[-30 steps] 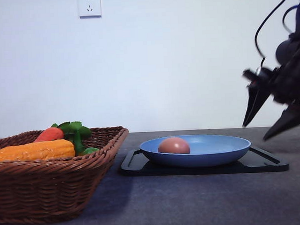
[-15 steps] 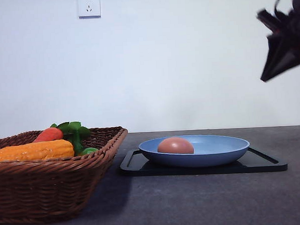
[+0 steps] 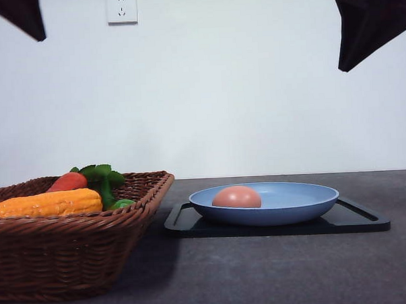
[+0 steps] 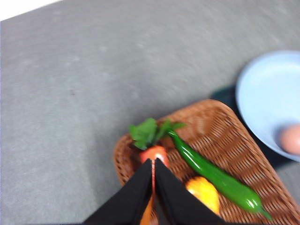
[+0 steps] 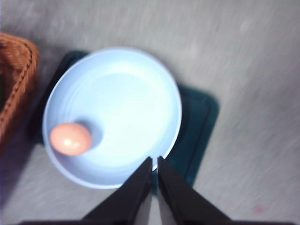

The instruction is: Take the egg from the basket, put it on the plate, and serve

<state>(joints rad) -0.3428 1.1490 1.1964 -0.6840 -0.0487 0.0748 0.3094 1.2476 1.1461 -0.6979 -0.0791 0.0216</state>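
Lying on its side in the plate (image 3: 286,203): the egg (image 3: 236,197), long axis level and running left to right across the front view, smooth reddish-tan shell with a soft shine, no stamp or writing visible. Resting toward the basket side of the light blue plate, off its middle, as also seen from the right wrist (image 5: 71,138). Beneath the plate, a flat black tray (image 3: 354,219) on the grey table (image 3: 275,270). Just left of the tray, touching or nearly so, the brown wicker basket (image 3: 66,252), holding a corn cob (image 3: 47,203), a carrot (image 3: 68,181) with green leaves, and a long green pepper (image 4: 215,176). High above the basket, the left gripper (image 4: 153,165), fingers pressed together on nothing. High above the tray's right end, the right gripper (image 5: 154,163), likewise clenched and empty. On the wall, a white socket (image 3: 121,8).
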